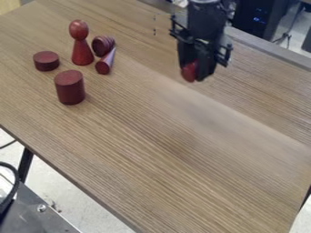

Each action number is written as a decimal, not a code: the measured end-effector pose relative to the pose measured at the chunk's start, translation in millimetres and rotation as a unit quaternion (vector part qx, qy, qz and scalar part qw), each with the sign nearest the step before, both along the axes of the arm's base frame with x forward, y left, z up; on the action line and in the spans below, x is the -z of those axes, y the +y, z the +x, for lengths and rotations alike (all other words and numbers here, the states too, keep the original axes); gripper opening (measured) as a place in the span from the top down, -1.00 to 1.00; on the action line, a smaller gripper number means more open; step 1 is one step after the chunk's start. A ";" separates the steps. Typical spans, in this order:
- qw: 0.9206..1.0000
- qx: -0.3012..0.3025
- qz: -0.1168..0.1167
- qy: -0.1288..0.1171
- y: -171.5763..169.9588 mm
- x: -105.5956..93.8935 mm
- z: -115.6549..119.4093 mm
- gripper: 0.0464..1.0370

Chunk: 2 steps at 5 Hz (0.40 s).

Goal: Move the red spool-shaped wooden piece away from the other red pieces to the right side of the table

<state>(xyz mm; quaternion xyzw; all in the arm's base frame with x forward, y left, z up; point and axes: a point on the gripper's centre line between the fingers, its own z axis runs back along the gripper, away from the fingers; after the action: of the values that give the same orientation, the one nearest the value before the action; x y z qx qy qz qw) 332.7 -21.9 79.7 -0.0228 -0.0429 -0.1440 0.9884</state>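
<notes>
The red object (189, 71) at the gripper (197, 75) is partly covered by the fingers, its full form not determinable; the arm (205, 18) is cut off by the top edge. The cone (106, 63) and the ridged piece (102, 45) lie close together, and contact between them cannot be confirmed. A black cable (10, 182) and a metal surface (41, 223) at lower left run out of frame, and the dark equipment (261, 18) at upper right is cropped and blurred.
</notes>
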 end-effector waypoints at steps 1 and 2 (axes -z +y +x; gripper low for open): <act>0.997 0.068 -0.015 -0.014 -17.8 8.0 0.4 0.27; 0.985 0.157 -0.042 -0.060 -45.9 14.5 5.2 0.27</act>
<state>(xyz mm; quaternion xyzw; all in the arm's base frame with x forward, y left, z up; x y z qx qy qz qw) 338.0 -67.8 65.2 -0.0617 -0.1035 -0.2966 0.9474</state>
